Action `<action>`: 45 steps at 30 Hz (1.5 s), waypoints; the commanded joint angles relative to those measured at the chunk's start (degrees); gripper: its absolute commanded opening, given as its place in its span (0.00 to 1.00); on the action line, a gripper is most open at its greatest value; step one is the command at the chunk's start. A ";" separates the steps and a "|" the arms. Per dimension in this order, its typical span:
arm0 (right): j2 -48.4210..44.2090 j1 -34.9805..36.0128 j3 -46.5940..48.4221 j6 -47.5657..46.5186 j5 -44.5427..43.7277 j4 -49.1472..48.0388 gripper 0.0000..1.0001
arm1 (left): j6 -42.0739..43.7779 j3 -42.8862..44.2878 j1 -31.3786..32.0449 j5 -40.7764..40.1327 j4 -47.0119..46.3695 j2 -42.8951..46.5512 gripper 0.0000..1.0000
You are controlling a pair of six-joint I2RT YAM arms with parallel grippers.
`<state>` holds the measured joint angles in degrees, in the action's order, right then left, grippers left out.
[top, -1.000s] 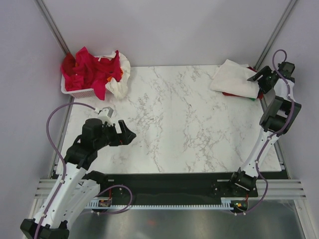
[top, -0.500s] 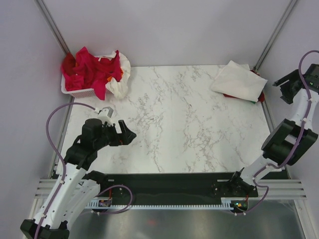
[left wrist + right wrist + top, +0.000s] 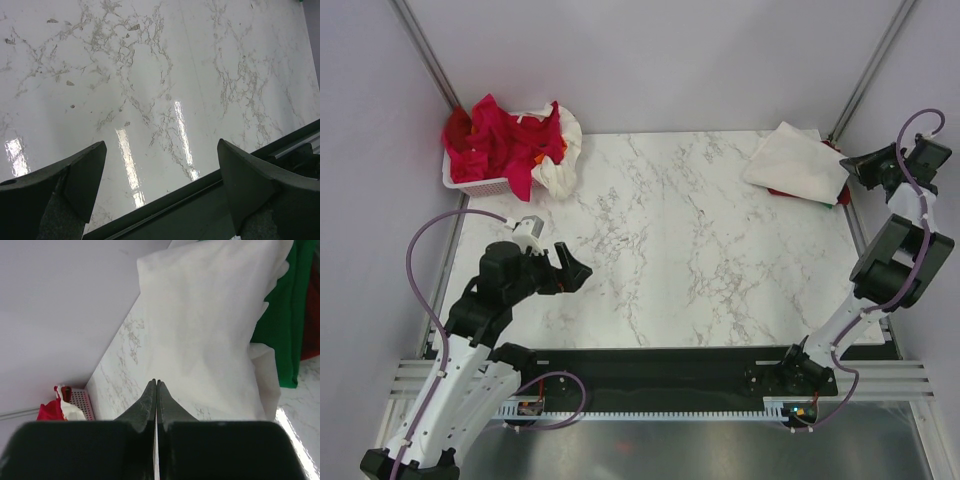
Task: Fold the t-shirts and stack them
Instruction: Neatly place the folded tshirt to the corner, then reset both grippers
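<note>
A folded white t-shirt (image 3: 798, 160) (image 3: 215, 335) lies on top of a stack at the table's back right corner, with green (image 3: 285, 325) and red (image 3: 790, 191) t-shirts peeking from under it. More red and white t-shirts (image 3: 510, 143) are heaped in a white basket (image 3: 480, 184) at the back left. My right gripper (image 3: 850, 165) (image 3: 156, 382) is shut with nothing between its fingers, raised just right of the stack. Over the table's front left, my left gripper (image 3: 578, 269) (image 3: 161, 150) is open and holds nothing.
The marble table (image 3: 690, 250) runs between the basket and the stack. A black rail (image 3: 650, 365) lines the near edge, and slanted metal posts (image 3: 425, 50) stand at both back corners. Grey walls close in both sides.
My right gripper has risen from beside the stack and closed its jaws. The left arm has barely moved.
</note>
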<state>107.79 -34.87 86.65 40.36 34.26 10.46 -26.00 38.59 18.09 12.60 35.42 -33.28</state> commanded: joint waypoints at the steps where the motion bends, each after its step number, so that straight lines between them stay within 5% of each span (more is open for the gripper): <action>1: 6.54 -0.99 -0.61 7.71 5.28 -9.13 0.00 | -0.02 0.61 -0.16 0.93 -2.02 -0.03 1.00; 19: 8.49 1.39 -8.07 -3.88 -10.62 -2.29 0.00 | 0.16 0.52 -0.16 0.93 -2.02 -1.09 1.00; 27: -0.37 1.03 -7.47 -7.65 -17.46 4.82 0.00 | 0.25 0.61 -0.24 0.94 -2.02 -2.05 1.00; 30: -10.01 1.38 -4.14 -10.37 -21.94 10.53 0.10 | 0.16 0.61 -0.33 0.67 -2.02 -2.32 1.00; 33: -16.36 2.52 -0.79 -12.32 -26.43 15.11 0.46 | 0.16 0.70 -0.33 0.06 -2.02 -2.67 1.00; 34: -20.64 3.14 -0.52 -13.02 -26.79 15.90 0.66 | 0.16 0.70 -0.42 -0.12 -1.93 -2.76 1.00; 37: -27.77 6.82 -1.22 -14.34 -26.53 15.91 0.85 | 0.07 0.70 -0.42 -0.73 -2.11 -3.28 1.00; 42: -36.05 19.54 -9.20 -14.26 -21.35 11.88 0.94 | 3.06 0.79 -0.42 -2.67 -3.94 -0.58 1.00; 45: -38.61 29.11 -16.94 -12.85 -17.22 5.20 0.98 | 4.37 -1.05 -0.42 6.09 -9.65 3.55 1.00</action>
<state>68.62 -13.87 76.69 27.20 12.78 18.00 -25.12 38.15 18.04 12.82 33.45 -33.95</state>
